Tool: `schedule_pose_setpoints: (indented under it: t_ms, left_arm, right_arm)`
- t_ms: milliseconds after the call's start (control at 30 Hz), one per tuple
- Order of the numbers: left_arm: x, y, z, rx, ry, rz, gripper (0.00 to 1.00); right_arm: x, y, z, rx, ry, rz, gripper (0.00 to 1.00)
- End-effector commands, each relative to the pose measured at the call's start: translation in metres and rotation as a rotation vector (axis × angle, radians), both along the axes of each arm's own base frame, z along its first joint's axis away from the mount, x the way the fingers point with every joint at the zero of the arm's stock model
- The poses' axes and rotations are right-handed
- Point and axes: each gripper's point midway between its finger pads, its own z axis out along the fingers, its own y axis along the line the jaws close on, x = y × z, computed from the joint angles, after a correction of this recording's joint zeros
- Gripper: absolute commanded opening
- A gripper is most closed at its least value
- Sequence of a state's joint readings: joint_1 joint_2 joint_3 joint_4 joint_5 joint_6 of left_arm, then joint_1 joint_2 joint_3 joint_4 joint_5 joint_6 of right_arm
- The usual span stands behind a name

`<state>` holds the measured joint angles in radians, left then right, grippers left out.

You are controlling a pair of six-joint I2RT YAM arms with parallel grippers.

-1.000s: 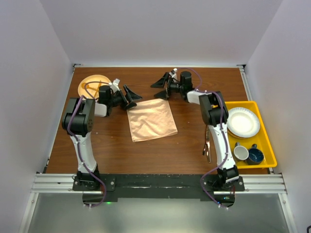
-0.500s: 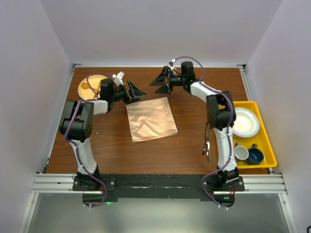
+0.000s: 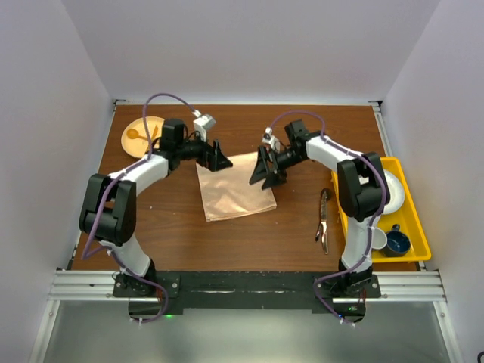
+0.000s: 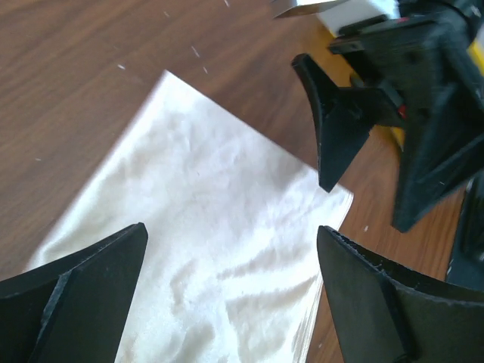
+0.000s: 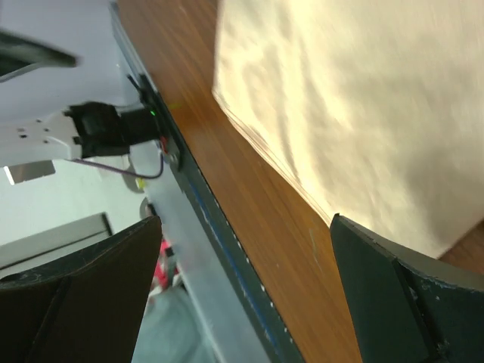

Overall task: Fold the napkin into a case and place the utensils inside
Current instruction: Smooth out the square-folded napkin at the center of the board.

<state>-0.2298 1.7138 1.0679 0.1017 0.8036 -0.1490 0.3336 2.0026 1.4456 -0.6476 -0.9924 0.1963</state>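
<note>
The peach-orange satin napkin [image 3: 234,187] lies flat mid-table as a near-square folded stack; its layered edge shows in the left wrist view [image 4: 204,234] and the right wrist view [image 5: 363,98]. No narrow case is in view. The dark utensils [image 3: 324,221] lie on the wood right of the napkin, beside the tray. My left gripper [image 3: 219,157] hangs open over the napkin's far left corner, cloth below its fingers [image 4: 232,231]. My right gripper [image 3: 265,170] is open over the far right edge [image 5: 246,221], and also shows in the left wrist view [image 4: 363,113].
A round wooden plate [image 3: 144,134] with pale wooden cutlery sits at the far left. A yellow tray [image 3: 418,212] at the right holds a white plate [image 3: 386,193], a white cup [image 3: 374,237] and a blue cup [image 3: 397,243]. White walls enclose the table.
Both arms have swung in from the far side of the table toward the napkin. The left gripper moved right to its far left corner, the right gripper toward me, over its far right edge.
</note>
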Motion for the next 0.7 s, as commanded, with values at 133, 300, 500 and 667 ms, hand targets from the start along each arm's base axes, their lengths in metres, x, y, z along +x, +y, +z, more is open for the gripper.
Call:
schedule_pose_setpoints:
  t_ms: [133,300,500,667]
  left_arm:
    - [-0.033,-0.01,-0.054,0.209,-0.073,-0.174,1.0]
    - [-0.041,0.006,-0.087,0.317,-0.028,-0.163,1.0]
    - [-0.077,0.025,-0.112,0.424,0.011,-0.237,1.0]
    - [-0.125,0.016,-0.128,0.492,0.053,-0.351,1.0]
  right_arm:
    - [-0.033,-0.013,-0.048,-0.035,0.129,0.044,0.98]
    - [-0.03,-0.027,-0.069,-0.1,0.103,0.053,0.98]
    - [-0.017,-0.045,-0.09,-0.218,0.022,0.11,0.98]
    - [-0.005,-0.039,-0.083,-0.23,-0.067,0.199,0.98]
